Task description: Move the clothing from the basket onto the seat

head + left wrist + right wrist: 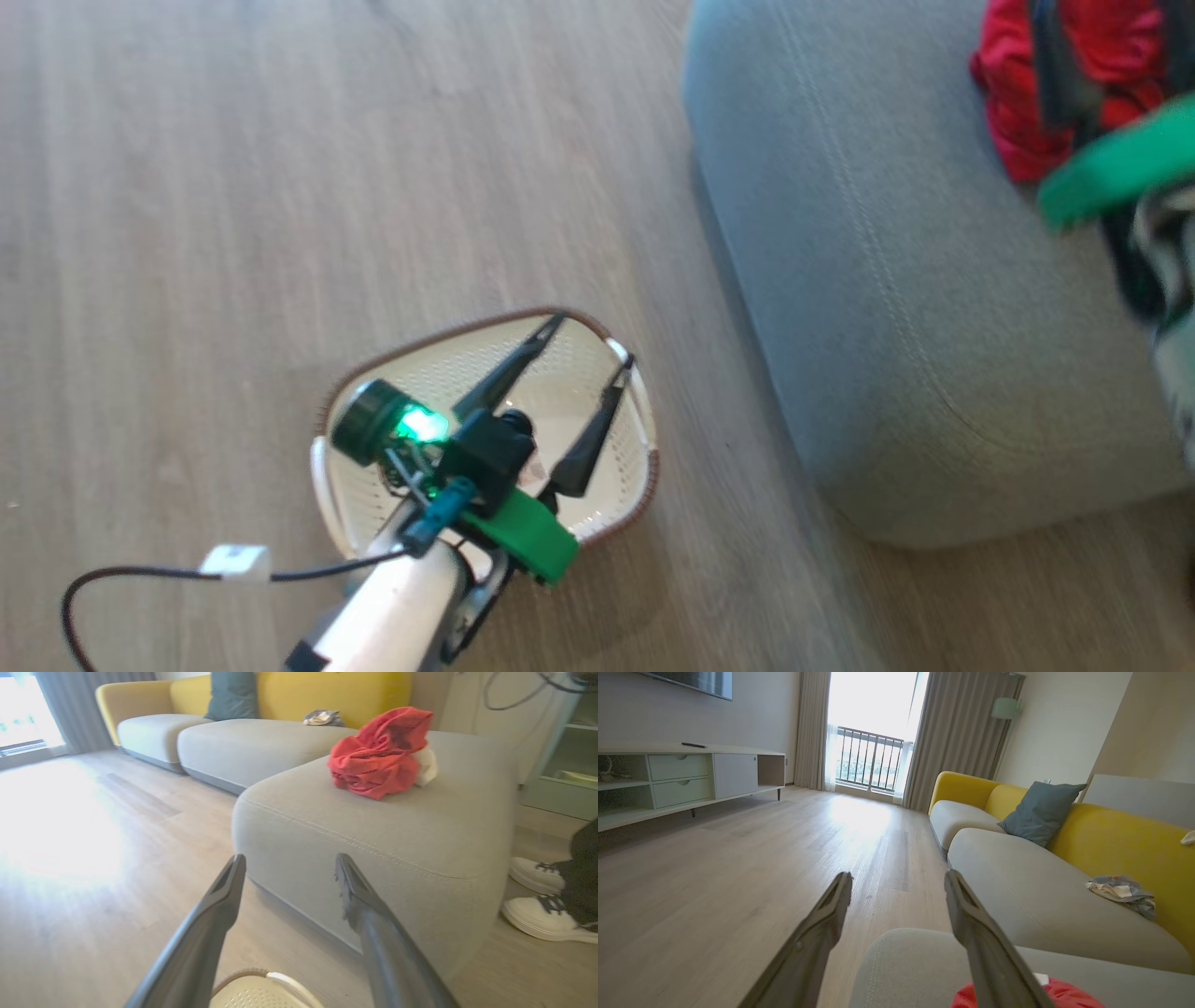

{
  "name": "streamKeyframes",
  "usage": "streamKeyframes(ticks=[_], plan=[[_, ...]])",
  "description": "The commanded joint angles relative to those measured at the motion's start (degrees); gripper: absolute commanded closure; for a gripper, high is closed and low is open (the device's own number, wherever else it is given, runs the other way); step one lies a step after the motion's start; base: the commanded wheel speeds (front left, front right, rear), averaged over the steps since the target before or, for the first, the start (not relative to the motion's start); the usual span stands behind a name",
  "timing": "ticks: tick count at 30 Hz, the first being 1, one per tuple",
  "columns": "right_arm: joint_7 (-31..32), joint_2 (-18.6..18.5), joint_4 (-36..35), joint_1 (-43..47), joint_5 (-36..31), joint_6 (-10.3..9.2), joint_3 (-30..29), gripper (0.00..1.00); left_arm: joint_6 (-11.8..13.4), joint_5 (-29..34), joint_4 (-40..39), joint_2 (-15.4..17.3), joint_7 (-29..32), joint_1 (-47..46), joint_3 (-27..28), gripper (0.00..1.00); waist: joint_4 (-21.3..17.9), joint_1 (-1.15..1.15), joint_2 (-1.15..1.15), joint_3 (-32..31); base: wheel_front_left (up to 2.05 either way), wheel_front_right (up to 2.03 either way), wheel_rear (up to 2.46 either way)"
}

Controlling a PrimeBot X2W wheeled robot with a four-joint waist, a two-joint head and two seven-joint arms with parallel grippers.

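The clothing [1027, 112] lies as a crumpled red heap on the grey seat [887, 280]; the left wrist view shows this clothing [378, 756] on the seat [373, 826] with a bit of white at its side. The cream basket [616, 448] stands on the floor left of the seat, and the part of its inside that I can see is bare plastic. My left gripper [594, 341] hovers over the basket, open and holding nothing [289, 858]. My right gripper [897, 875] is open just above the red clothing [1064, 994], with nothing between its fingers.
A person's white shoes [537, 905] stand on the floor beside the seat. Beyond lie a yellow-backed sofa [1111, 844] with a blue pillow [1041, 812] and a grey cloth [1120, 891]. A low cabinet [682, 779] lines the far wall, across the wooden floor [280, 187].
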Motion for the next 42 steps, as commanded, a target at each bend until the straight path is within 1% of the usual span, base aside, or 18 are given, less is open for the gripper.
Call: streamKeyframes(ticks=[1,3,4,7,11,14,17,19,24,27,30,35,37,39,42], plan=[[-0.4,-1.4,-4.3,3.6,0.8,-0.02,-0.3,0.0,0.8,0.5,-2.2,-0.5,-0.3,0.0,2.9,0.0,2.6,0.01,0.0,-2.4,0.0,0.0,0.0],[-0.4,-1.1,-8.8,8.0,2.3,-0.02,-0.2,0.0,1.9,0.6,-2.0,-0.7,-0.3,0.9,4.7,0.0,3.9,0.01,0.0,-3.4,0.0,0.0,0.0],[-0.4,-1.1,-8.8,8.0,2.3,-0.02,-0.2,0.0,1.9,0.6,-2.0,-0.7,-0.3,0.9,4.7,0.0,3.9,0.01,0.0,-3.4,0.0,0.0,0.0],[-0.4,-0.3,-13.3,13.1,2.0,-0.02,-1.3,0.0,3.9,0.4,-2.2,-1.0,-0.3,2.0,8.1,0.0,5.6,0.01,0.0,-4.5,0.0,0.0,0.0],[-0.4,3.5,-17.8,18.9,0.4,-0.02,-4.1,0.0,6.5,0.5,-2.7,-1.4,-0.3,3.2,12.5,0.0,7.9,0.01,0.0,-5.9,0.0,0.0,0.0],[-0.4,7.2,-20.5,24.0,-1.5,-0.02,-6.6,0.0,7.8,0.5,-3.0,-1.6,-0.3,4.2,15.0,0.0,9.9,0.01,0.0,-7.2,0.0,0.0,0.0],[-0.4,10.8,-21.3,29.0,-2.8,-0.02,-9.2,0.0,9.1,0.1,-3.9,-1.9,-0.3,5.4,17.4,0.0,11.6,0.01,0.0,-8.5,0.0,0.0,0.0],[-0.4,12.4,-21.2,31.6,-4.1,-0.02,-10.0,0.0,9.7,0.1,-4.2,-2.0,-0.3,6.3,18.6,0.0,12.6,0.01,0.0,-9.2,0.0,0.0,0.0],[-0.4,16.5,-20.8,37.1,-7.0,-0.02,-12.9,0.0,10.4,0.0,-4.1,-2.3,-0.3,9.0,20.0,0.0,15.0,0.01,0.0,-10.9,0.0,0.0,0.0],[-0.4,17.3,-20.4,38.6,-8.7,-0.02,-13.3,0.0,10.4,-0.6,-3.7,-2.3,-0.3,10.5,19.9,0.0,15.8,0.01,0.0,-11.3,0.0,0.0,0.0],[-0.4,18.2,-20.0,39.7,-9.5,-0.02,-14.2,0.0,11.6,-2.0,-2.9,-2.4,-0.3,11.6,19.7,0.0,16.3,0.01,0.0,-11.6,0.0,0.0,0.0],[-0.4,19.2,-19.3,41.0,-10.4,-0.02,-14.5,0.0,12.5,-1.8,-2.3,-2.4,-0.3,12.5,18.7,0.0,16.8,0.01,0.0,-11.8,0.0,0.0,0.0],[-0.4,19.4,-19.0,41.2,-10.7,-0.02,-14.5,0.0,12.4,-1.7,-1.9,-2.4,-0.3,12.7,18.3,0.0,16.8,0.01,0.0,-11.9,0.0,0.0,0.0],[-0.4,19.5,-18.8,41.3,-11.1,-0.02,-14.3,0.0,11.3,-2.1,-0.1,-2.4,-0.3,13.1,17.8,0.0,16.9,0.01,0.0,-12.0,0.0,0.0,0.0],[-0.4,19.6,-18.6,41.4,-11.4,-0.02,-14.2,0.0,10.9,-2.2,1.0,-2.4,-0.3,12.9,18.0,0.0,16.8,0.01,0.0,-12.0,0.0,0.0,0.0]])
